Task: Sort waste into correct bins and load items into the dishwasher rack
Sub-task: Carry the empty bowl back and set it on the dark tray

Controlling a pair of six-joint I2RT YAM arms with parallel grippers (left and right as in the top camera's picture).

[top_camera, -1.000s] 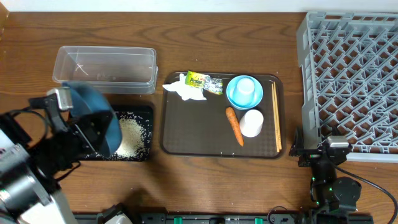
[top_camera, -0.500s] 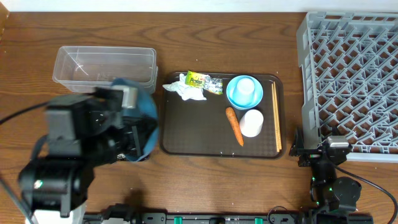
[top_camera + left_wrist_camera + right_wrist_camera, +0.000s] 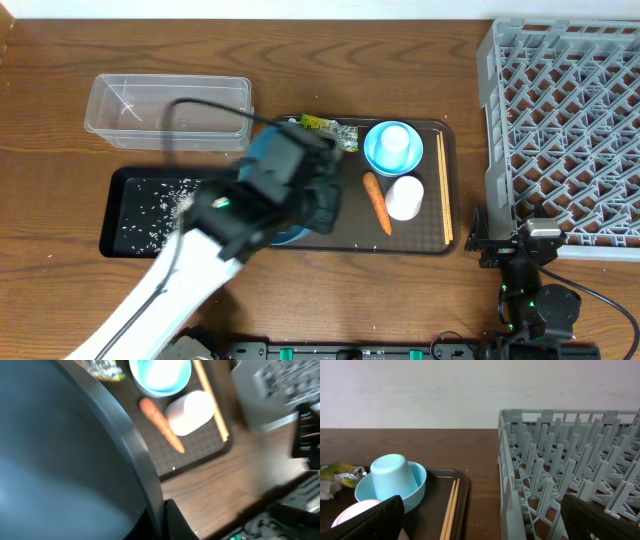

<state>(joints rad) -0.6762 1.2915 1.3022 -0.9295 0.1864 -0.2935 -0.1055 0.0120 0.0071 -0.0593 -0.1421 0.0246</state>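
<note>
The left pincer (image 3: 160,517) is clamped shut on the rim of the bowl (image 3: 60,460), which is held over the left end of the brown tray (image 3: 400,238). Rice (image 3: 150,205) is scattered in the black tray (image 3: 112,215). The right pincer (image 3: 480,510) is spread wide and empty beside the rack (image 3: 570,110).

Left arm (image 3: 225,225) carrying blue bowl (image 3: 50,460) overhangs left half of brown tray (image 3: 400,236). Right half crowded: carrot (image 3: 376,200), white cup (image 3: 404,197), light-blue cup (image 3: 392,140), chopsticks (image 3: 445,190). Bare counter strip (image 3: 468,150) between tray and dishwasher rack (image 3: 560,120) stands passable
</note>
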